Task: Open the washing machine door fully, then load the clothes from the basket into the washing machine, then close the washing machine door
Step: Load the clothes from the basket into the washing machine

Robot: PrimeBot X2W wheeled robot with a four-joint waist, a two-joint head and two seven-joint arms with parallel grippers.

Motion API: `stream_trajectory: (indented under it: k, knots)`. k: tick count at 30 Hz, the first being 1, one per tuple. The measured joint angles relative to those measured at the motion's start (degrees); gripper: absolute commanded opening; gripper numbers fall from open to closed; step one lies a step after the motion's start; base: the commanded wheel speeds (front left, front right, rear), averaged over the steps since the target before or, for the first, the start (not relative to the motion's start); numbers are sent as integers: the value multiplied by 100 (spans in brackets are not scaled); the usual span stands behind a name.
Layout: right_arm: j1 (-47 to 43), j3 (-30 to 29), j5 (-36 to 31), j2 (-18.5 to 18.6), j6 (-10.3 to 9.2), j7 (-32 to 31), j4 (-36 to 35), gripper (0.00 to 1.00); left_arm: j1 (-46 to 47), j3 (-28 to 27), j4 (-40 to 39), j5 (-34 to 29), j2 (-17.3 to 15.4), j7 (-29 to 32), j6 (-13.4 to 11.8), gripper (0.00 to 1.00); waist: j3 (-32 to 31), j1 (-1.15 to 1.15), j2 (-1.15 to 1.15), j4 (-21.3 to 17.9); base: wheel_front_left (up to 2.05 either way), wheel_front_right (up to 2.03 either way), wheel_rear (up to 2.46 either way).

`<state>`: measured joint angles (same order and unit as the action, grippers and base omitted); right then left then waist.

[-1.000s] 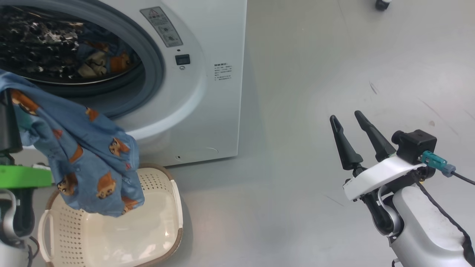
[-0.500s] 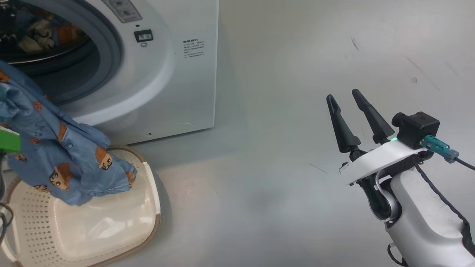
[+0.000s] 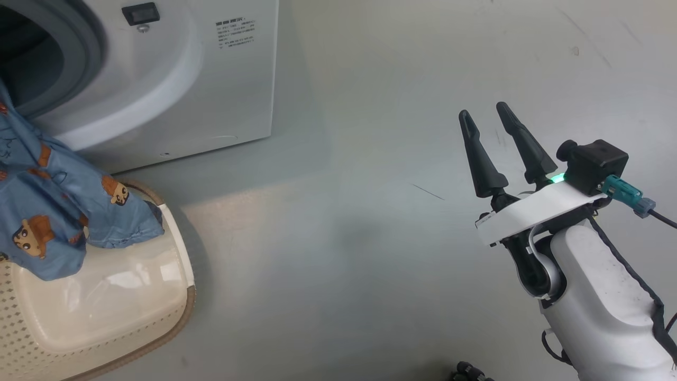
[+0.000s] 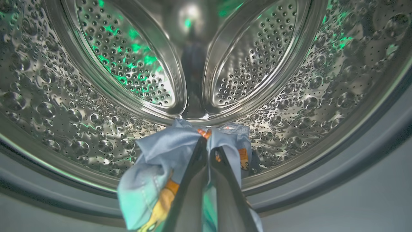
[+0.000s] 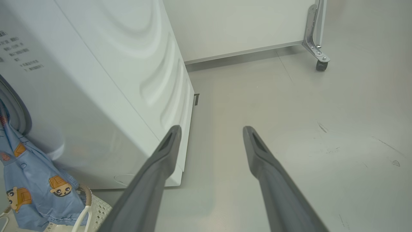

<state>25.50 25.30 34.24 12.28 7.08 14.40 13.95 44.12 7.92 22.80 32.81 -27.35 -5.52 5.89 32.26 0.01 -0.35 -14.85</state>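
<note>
Now, at the mouth of the washing machine [image 3: 211, 95]: soft, crumpled light-blue clothes [image 4: 154, 161] clamped tight in the left gripper [image 4: 207, 145], aimed at the dimpled, perforated steel drum [image 4: 64, 106] for the drop. Trails a loose printed tail down over the glossy cream basket [image 3: 106, 317] below the machine's front. Holds the right gripper [image 3: 482, 110] well off beside the machine, splayed wide, empty, likely just to stay clear.

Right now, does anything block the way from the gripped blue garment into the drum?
Nothing visible does: the left gripper, shut on the garment, faces the open drum; its tail hangs down to the basket.
</note>
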Motion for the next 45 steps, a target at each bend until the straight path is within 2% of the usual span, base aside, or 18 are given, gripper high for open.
stream_trajectory:
  k: [12,20,26,27,28,29,32,45]
  knots:
    - [131,-76,-111,-137,0,0,-33,100,782,-10,701,-83,-205,-59,8,0,593,0,0,-255,0,0,0]
    - [174,-154,-201,-142,0,0,-32,100,1496,-188,813,-422,-248,-823,-10,0,740,0,0,-332,0,0,0]
    - [174,-162,-248,-144,0,0,-33,100,1828,-312,937,-572,-319,-912,-135,0,776,0,0,-317,0,0,0]
    - [174,-162,-249,-145,0,0,-32,100,1828,-279,1048,-569,-280,-910,-131,15,781,0,0,-312,0,0,0]
    - [174,-162,-249,-147,0,0,-32,100,1819,-250,1192,-534,-212,-880,-125,66,785,-1,0,-306,0,0,0]
    - [174,-160,-250,-154,0,0,-31,100,1804,-215,1354,-448,-122,-845,-116,100,788,-1,0,-299,0,0,0]
    - [177,-157,-257,-169,0,0,-27,100,1736,-90,1660,-392,63,-764,-98,100,788,-1,0,-274,0,0,0]
    - [181,-246,-302,-183,0,0,-13,100,1733,159,1941,-380,233,-820,7,100,695,-1,0,-59,0,0,0]
